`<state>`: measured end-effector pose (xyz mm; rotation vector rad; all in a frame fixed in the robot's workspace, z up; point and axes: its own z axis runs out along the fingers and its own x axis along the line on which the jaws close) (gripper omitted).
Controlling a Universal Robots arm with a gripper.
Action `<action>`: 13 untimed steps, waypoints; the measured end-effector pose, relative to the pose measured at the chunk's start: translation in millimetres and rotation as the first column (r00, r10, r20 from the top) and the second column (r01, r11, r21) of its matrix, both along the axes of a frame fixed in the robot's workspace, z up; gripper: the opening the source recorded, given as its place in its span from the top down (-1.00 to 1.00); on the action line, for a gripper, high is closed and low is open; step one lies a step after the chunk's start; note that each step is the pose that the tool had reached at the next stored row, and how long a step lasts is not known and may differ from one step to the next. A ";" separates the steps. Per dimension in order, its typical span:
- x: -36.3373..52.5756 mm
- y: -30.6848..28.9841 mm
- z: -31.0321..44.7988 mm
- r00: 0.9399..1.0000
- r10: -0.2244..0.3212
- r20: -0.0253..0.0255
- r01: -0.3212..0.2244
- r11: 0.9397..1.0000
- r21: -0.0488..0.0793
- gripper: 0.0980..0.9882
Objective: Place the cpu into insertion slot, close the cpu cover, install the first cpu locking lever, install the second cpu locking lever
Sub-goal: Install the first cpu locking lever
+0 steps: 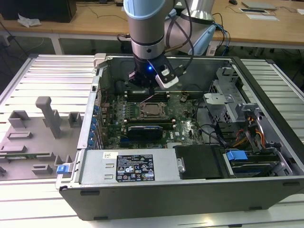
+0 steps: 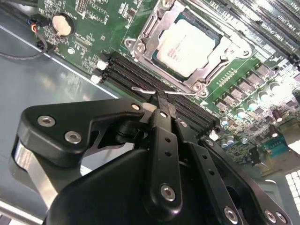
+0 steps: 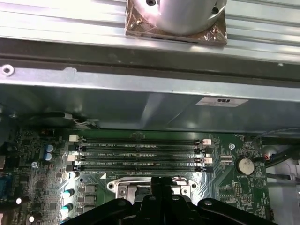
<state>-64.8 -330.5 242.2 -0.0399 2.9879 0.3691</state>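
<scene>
- The pincer (image 2: 161,102) is pressed together, its tips at the thin locking lever (image 2: 140,89) beside the cpu cover (image 2: 149,29).
- A slip off the lever is judged likely to scrape the memory slots (image 2: 131,70).

Matt silver metal cpu (image 2: 187,42), shiny steel cpu cover (image 2: 146,29); matt black end effector (image 2: 161,105), glossy green circuit board (image 2: 89,37)

Down inside the open computer case (image 1: 190,190), pincer (image 1: 144,92) low over the green motherboard (image 1: 185,126), just beyond the seated cpu (image 1: 153,110); grey fixture (image 1: 47,118) on the surface (image 1: 42,71), exterior view's left.
</scene>
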 end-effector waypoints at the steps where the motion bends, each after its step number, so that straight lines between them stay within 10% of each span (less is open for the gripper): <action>1: 0.0 0.0 -0.6 1.000 0.000 0.001 0.000 1.000 -0.004 0.98; 6: 0.0 0.0 -5.6 1.000 0.000 0.008 0.000 1.000 -0.008 0.98; 13: -0.1 6.1 -11.3 1.000 0.000 0.031 0.000 1.000 -0.010 0.98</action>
